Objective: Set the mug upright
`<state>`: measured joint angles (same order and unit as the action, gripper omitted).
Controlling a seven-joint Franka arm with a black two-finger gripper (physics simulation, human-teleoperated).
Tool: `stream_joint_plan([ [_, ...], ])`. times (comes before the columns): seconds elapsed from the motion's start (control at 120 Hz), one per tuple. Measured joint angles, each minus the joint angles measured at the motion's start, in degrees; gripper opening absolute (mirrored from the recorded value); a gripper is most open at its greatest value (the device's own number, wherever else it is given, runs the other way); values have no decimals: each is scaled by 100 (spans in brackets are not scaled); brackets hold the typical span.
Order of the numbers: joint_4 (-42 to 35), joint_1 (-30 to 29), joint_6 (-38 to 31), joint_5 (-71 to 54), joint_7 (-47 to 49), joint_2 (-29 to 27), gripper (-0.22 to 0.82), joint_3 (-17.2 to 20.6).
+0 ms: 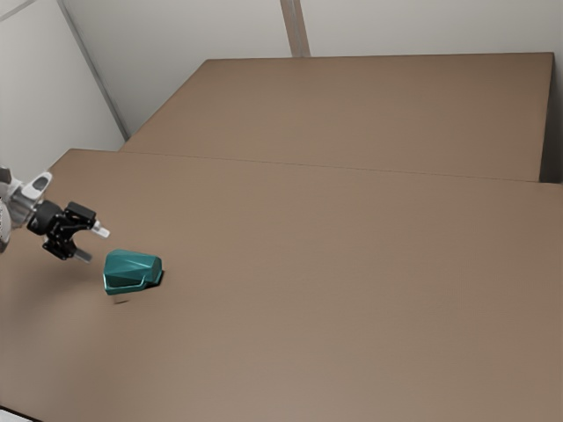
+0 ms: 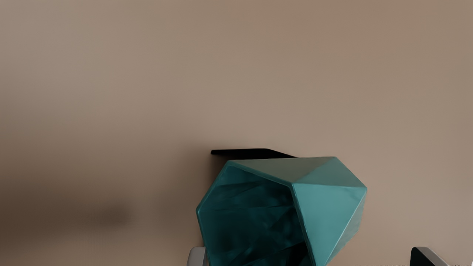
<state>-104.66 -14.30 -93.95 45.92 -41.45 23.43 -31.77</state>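
Note:
My black gripper (image 1: 95,246) stands at the exterior view's left, its two light-tipped fingers spread apart with nothing held. Close beyond the fingertips, the teal faceted mug (image 1: 133,271) lies on its side on the table. In the wrist view the mug (image 2: 332,207) shows its open mouth and dark inside, and its lower part runs past the picture's edge. The open gripper (image 2: 307,256) has one fingertip beside the mug's rim and the other well away from its outer wall. Whether that nearer fingertip touches the mug, I cannot tell.
The brown table (image 1: 334,290) stretches toward the exterior view's right. Behind it is another brown surface (image 1: 378,114), with a pale wall (image 1: 422,26) at the back.

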Motion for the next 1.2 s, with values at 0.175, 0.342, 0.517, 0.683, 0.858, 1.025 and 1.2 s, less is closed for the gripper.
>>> stream_joint_plan([
  [0.175,-361,-2,0,412,-412,132,60,-4],
  [0.342,-464,-2,124,750,-708,135,60,-7],
  [0.517,-649,-2,294,1009,-942,128,60,-13],
  [0.683,-715,-2,389,1155,-1110,107,60,-10],
  [0.858,-856,6,433,1325,-1238,101,46,10],
  [1.025,-884,7,451,1412,-1322,77,20,30],
  [1.2,-918,7,477,1511,-1349,68,-4,34],
])
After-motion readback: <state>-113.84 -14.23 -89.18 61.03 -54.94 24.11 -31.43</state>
